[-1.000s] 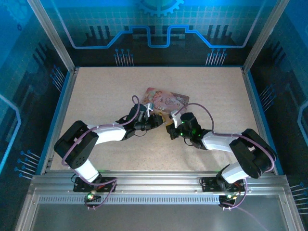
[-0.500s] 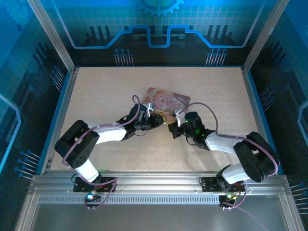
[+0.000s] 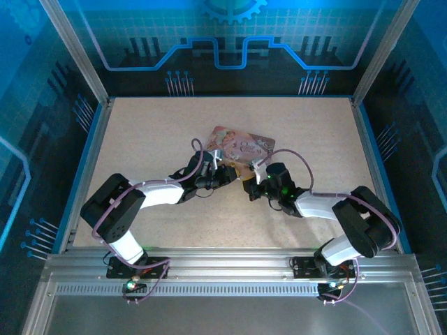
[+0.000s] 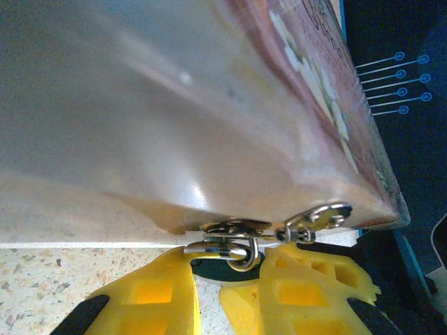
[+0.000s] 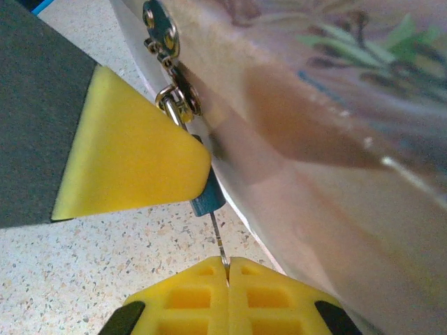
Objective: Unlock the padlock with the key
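Observation:
The padlock (image 4: 222, 271), a small dark blue body, sits between the yellow fingers of my left gripper (image 4: 226, 264), which is shut on it. Its metal shackle (image 4: 246, 257) hooks through the hasp of the pink tin (image 4: 174, 105). In the right wrist view my right gripper (image 5: 228, 269) is shut on the thin silver key (image 5: 218, 241). The key's tip enters the padlock (image 5: 207, 199), which is partly hidden behind a left finger (image 5: 133, 160). From above, both grippers meet at the tin's near edge, left gripper (image 3: 232, 172) and right gripper (image 3: 251, 188).
The pink illustrated tin (image 3: 244, 145) lies flat in the middle of the speckled table (image 3: 140, 139). Its hasp plate (image 5: 160, 28) sticks out at the near side. Metal frame posts and blue walls ring the table.
The right forearm has shifted slightly back and forth while its gripper stays at the padlock. The left arm has not moved.

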You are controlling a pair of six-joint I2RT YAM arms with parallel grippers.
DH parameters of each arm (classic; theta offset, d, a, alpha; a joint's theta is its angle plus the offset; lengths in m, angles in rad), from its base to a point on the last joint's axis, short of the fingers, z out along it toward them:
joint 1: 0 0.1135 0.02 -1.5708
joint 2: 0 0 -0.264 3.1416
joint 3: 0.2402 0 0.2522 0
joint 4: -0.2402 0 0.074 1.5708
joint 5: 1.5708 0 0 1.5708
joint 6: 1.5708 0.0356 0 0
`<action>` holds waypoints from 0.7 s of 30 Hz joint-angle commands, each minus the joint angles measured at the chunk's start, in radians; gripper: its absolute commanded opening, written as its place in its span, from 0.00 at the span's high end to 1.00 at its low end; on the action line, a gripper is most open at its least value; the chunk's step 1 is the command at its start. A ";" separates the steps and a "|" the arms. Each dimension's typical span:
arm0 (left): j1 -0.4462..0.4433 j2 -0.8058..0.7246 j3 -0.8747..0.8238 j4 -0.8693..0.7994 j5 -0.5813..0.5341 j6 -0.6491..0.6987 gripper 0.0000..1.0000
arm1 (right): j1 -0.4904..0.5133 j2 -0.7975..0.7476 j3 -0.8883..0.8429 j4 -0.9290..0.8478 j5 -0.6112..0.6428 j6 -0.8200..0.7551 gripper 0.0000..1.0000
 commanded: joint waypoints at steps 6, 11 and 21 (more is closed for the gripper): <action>-0.031 -0.017 0.028 0.022 0.113 -0.010 0.93 | 0.017 0.016 0.031 0.144 -0.036 0.001 1.00; -0.031 -0.026 0.029 -0.007 0.109 0.007 0.93 | -0.013 -0.005 0.031 0.128 -0.045 -0.020 1.00; -0.031 -0.024 0.021 -0.008 0.113 0.007 0.93 | -0.040 -0.008 0.046 0.097 -0.062 -0.061 1.00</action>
